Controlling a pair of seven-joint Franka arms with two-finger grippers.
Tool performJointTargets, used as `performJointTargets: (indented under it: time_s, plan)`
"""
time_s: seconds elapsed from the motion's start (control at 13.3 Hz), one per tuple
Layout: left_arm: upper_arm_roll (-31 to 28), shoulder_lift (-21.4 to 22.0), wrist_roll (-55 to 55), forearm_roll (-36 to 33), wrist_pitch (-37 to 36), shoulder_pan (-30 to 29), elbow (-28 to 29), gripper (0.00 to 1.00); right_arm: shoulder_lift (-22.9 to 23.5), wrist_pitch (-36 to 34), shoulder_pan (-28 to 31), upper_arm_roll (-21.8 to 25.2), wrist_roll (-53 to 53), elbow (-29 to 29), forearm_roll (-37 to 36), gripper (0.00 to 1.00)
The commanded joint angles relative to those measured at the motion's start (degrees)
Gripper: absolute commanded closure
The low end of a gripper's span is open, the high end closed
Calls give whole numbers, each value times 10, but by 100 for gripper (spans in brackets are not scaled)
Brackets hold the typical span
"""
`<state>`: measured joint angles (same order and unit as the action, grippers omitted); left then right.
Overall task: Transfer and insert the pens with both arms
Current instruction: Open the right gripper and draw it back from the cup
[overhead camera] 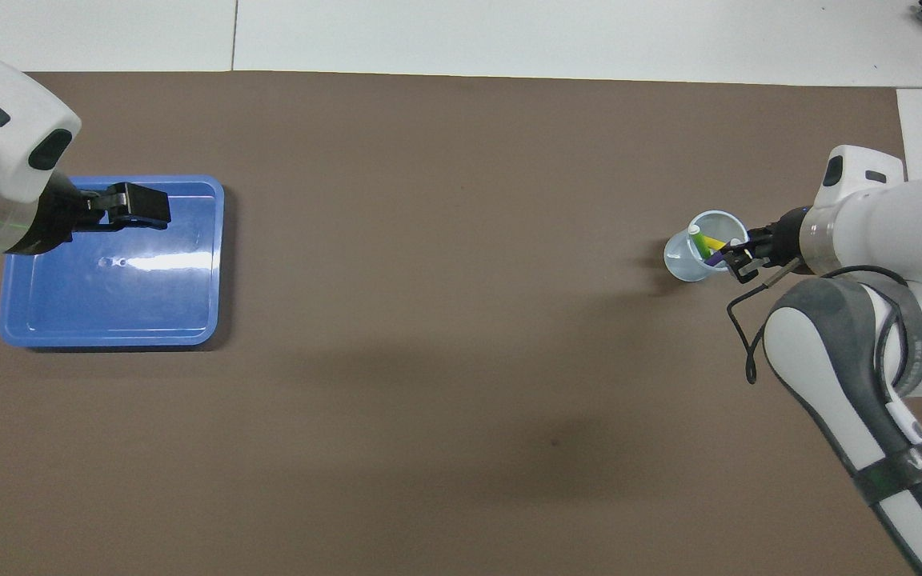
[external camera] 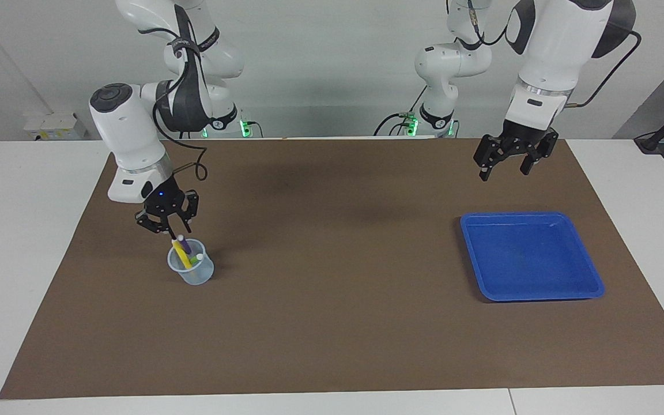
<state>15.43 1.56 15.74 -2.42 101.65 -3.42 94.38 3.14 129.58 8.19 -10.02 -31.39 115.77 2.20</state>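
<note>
All three pens (external camera: 185,253) stand in the clear plastic cup (external camera: 192,271); the flat blue plastic tray (external camera: 531,256) holds none, so little seems left. The right end effector (external camera: 166,223), at the cup's twelve o'clock in the facing view, is spread just above the purple pen's tip (external camera: 180,237); the left end effector (external camera: 508,157) waits spread above the desk

Each arm consists of glossy white rounded segments with dark grey joint covers and a silver wrist ring. Loose black cables run along the outside. The right gripper (external camera: 166,222) and the left gripper (external camera: 508,161) are black, two-fingered units. A small blue light shows on the right wrist.
</note>
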Motion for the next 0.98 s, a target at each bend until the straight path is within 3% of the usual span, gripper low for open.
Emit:
performJointTargets:
  time_s: [0.0, 0.15, 0.6, 0.9]
  plan:
    - [-3, 13, -76, -11, 2, -7, 11, 0, -9, 0, 5, -8, 32, 3, -2, 0]
    - [-5, 12, -148, -12, 5, -18, 9, 0, -24, -29, 2, -11, 40, -20, 1, 0]
    - [-2, 12, -175, -18, 0, -16, 9, 0, -56, -323, -41, -25, 167, -213, 2, 0]
    - [-1, 1, -192, -53, -57, -23, -32, 0, -83, -392, -41, -25, 170, -230, 2, 0]
